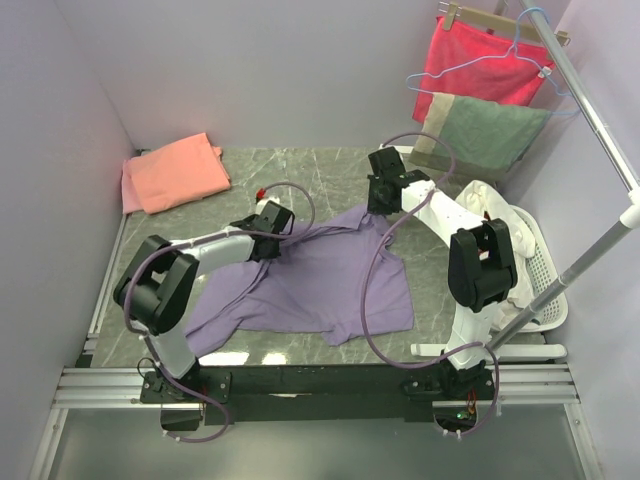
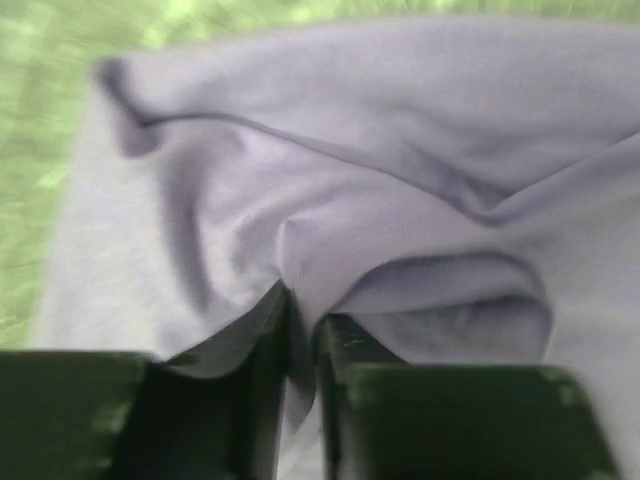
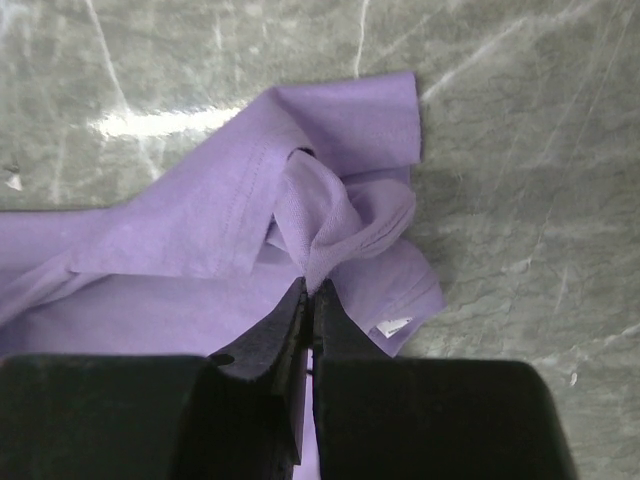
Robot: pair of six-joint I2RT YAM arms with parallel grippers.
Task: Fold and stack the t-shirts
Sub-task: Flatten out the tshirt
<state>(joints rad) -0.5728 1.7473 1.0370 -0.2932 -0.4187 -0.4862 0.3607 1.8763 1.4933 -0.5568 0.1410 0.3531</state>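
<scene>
the purple t-shirt (image 1: 320, 285) is lying crumpled in the middle of the table (image 1: 300, 170), unfolded, its bulk spreading toward 7 o'clock. the pink t-shirt (image 1: 175, 172) is sitting apart at the table's 10 o'clock corner, looking already folded.

the left gripper (image 1: 270, 228) is pinching the purple tee at its 10 o'clock edge. in the left wrist view the left gripper (image 2: 300, 320) is pressing together on a raised ridge of purple t-shirt (image 2: 350, 200). the right gripper (image 1: 385, 205) is holding the tee's 1 o'clock corner. in the right wrist view the right gripper (image 3: 310, 295) is closing tight on a twisted bunch of purple t-shirt (image 3: 200, 220) by a hem.

risks, as i judge them:
- both grips are biting bunched folds, not flat edges, so fabric is likely slipping out if the arms are pulling apart fast.
- the right pinch may be catching more than one layer, making a lopsided fold.
- the cable is draping across the tee and could be dragging it.
- a wide sweep toward 10 o'clock could be nudging the pink tee.

hard to tell:
- the left wrist view is blurring, so which part of the shirt it is gripping is unclear.
- the arms are covering parts of the tee in the top view.
- the red cloth (image 1: 480, 60) and grey-green towel (image 1: 480, 130) are hanging at 1 o'clock.
- the basket (image 1: 545, 290) at 3 o'clock is being partly hidden by the right arm.
</scene>
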